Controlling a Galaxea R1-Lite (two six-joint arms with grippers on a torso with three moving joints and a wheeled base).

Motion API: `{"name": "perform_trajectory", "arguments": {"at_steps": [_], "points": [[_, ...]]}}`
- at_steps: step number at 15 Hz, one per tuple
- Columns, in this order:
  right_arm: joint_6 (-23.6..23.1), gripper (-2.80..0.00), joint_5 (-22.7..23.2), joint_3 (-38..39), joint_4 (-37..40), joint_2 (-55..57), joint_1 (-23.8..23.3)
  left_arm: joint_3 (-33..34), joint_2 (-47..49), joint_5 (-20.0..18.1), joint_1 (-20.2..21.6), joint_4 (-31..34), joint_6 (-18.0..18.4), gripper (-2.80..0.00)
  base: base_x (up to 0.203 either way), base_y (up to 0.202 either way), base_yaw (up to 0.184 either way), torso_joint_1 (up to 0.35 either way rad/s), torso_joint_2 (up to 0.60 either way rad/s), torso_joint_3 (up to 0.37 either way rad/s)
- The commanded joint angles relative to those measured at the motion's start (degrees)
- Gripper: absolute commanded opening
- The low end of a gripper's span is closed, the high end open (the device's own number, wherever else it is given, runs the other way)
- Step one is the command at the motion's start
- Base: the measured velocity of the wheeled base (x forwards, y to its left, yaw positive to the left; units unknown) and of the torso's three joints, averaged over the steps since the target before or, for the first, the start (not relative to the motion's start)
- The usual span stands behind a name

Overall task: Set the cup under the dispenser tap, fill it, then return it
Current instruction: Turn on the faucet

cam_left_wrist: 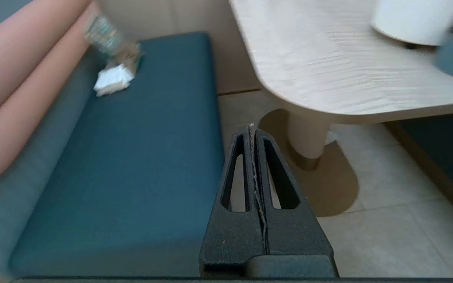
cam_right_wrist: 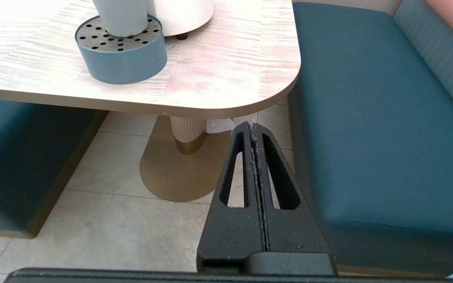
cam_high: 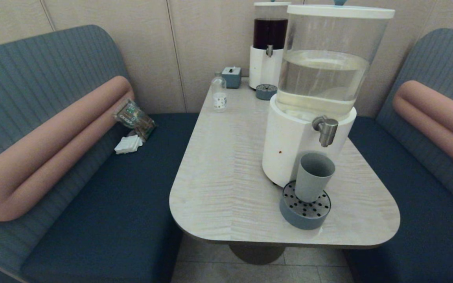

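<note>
The grey-blue cup (cam_high: 313,176) stands upright on the round perforated drip tray (cam_high: 304,210), just below the brushed-steel dispenser tap (cam_high: 326,129) of the large white-based dispenser (cam_high: 289,151). The right wrist view shows the cup's lower part (cam_right_wrist: 120,16) on the same drip tray (cam_right_wrist: 122,55). Neither arm appears in the head view. My left gripper (cam_left_wrist: 252,127) is shut and empty, at about table height beside the left bench. My right gripper (cam_right_wrist: 253,125) is shut and empty too, below the table's near right corner.
A small clear bottle (cam_high: 219,93), a small blue box (cam_high: 231,76) and a second dispenser with dark-red liquid (cam_high: 268,47) stand at the table's far end. A snack packet (cam_high: 134,117) and tissues (cam_high: 128,144) lie on the left bench. Benches flank the table (cam_high: 226,169) on both sides.
</note>
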Motion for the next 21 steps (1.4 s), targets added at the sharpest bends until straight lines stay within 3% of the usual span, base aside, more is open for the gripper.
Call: {"name": "perform_trajectory", "arguments": {"at_steps": [1, 4, 6, 15, 17, 21], "points": [[-0.01, -2.80, 0.01, 0.00, 0.03, 0.07, 0.03, 0.10, -0.01, 1.62, 0.00, 1.36, 0.02, -2.80, 0.000, 0.000, 0.000, 0.000, 0.00, 0.000], [-0.01, -2.80, 0.01, 0.00, 0.03, 0.07, 0.03, -0.01, -0.10, 2.17, 0.00, 2.20, -0.44, -2.80, 0.000, 0.000, 0.000, 0.000, 0.00, 0.000], [-0.89, -2.80, -0.17, 0.09, -0.14, -0.01, 0.03, 1.86, -0.05, 7.52, 0.07, 2.51, 0.43, -2.80, 0.000, 0.000, 0.000, 0.000, 0.00, 0.000], [-1.52, -2.80, -1.08, -0.25, -0.18, -0.01, 0.03, 1.73, -0.10, 6.64, 0.09, 2.40, -0.52, -2.80, 0.000, 0.000, 0.000, 0.000, 0.00, 0.000], [-1.54, -2.80, -0.31, -6.87, 1.96, 0.23, 0.04, 1.73, -0.10, 6.64, 0.09, 2.40, -0.52, -2.80, 0.000, 0.000, 0.000, 0.000, 0.00, 0.000], [3.72, -2.80, 2.32, -32.43, 13.64, 7.96, 0.22, 1.73, -0.10, 6.64, 0.09, 2.40, -0.52, -2.80, 0.000, 0.000, 0.000, 0.000, 0.00, 0.000]]}}
